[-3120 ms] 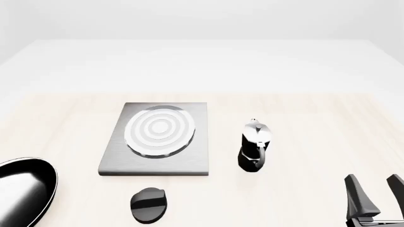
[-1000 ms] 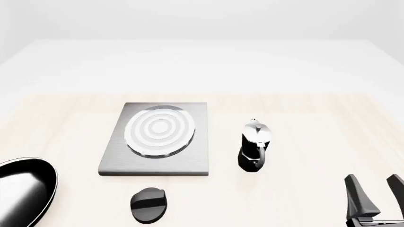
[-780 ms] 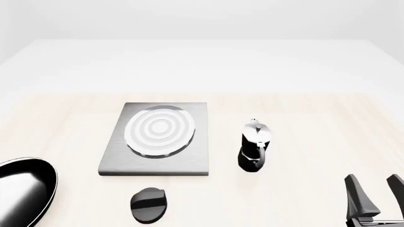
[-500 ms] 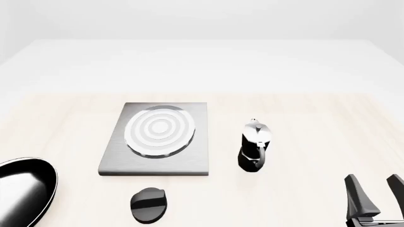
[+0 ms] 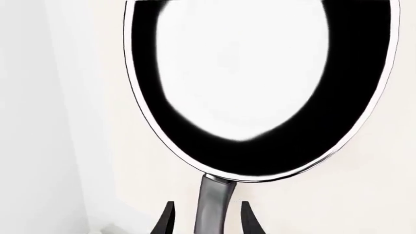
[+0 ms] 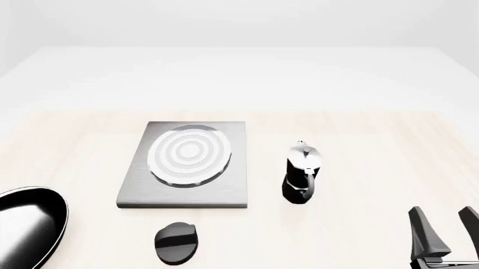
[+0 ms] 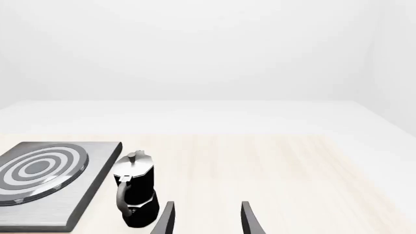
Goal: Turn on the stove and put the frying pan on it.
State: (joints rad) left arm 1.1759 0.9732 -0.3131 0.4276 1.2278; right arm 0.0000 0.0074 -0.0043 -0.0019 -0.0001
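Front view: frying pan (image 6: 26, 227) at near-left corner of surface (image 6: 359, 145), well apart from stove (image 6: 187, 165). Left end effector (image 5: 206, 219) spread wide astride pan handle, not gripping. Right end effector (image 6: 443, 232) spread wide, holding nothing.

front: fixed, high, facing forward and down over the tabletop (image 6: 374, 145) | left wrist: held close above the frying pan (image 5: 260, 83) | right wrist: set low, facing forward; stove (image 7: 46, 180) and moka pot (image 7: 135, 195) shared with front
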